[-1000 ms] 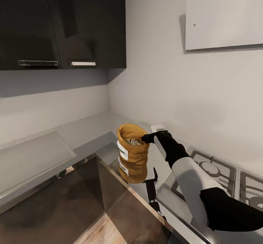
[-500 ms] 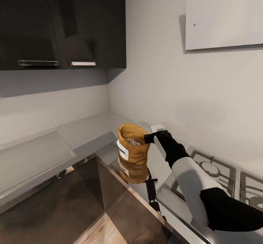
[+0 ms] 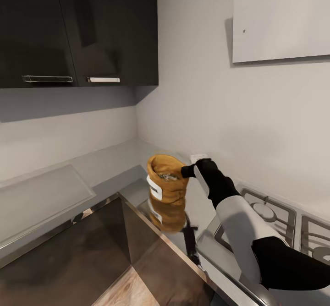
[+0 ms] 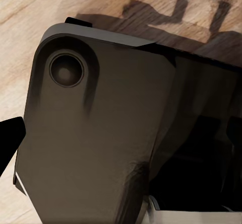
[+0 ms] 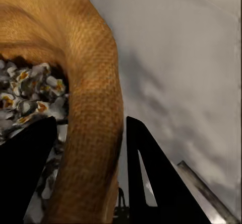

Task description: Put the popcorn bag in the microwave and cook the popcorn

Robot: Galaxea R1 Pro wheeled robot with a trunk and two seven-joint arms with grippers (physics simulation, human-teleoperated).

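Note:
The tan popcorn bag (image 3: pixel 167 191) stands upright near the front edge of the glossy grey countertop (image 3: pixel 110 159), mirrored in the surface below it. Pale popcorn (image 3: pixel 168 176) lies in its open mouth. My right gripper (image 3: pixel 185 172) reaches in from the right and is shut on the bag's rolled rim. In the right wrist view one finger (image 5: pixel 25 173) sits inside the popcorn bag (image 5: pixel 91 83) among the popcorn (image 5: pixel 30 93), the other finger (image 5: pixel 146 173) outside, with the cloth wall between them. The microwave is out of view. The left wrist view shows a dark robot part and wood floor.
A gas hob (image 3: pixel 270 214) lies right of the bag under my right arm, with a white hood (image 3: pixel 279 19) above it. Dark wall cabinets (image 3: pixel 78 26) hang at the upper left. A pale inset panel (image 3: pixel 36 196) sits in the counter's left run. Dark cabinet fronts (image 3: pixel 68 260) fall below.
My right gripper has risen slightly and the bag's top has come up a little with it. The camera has not moved.

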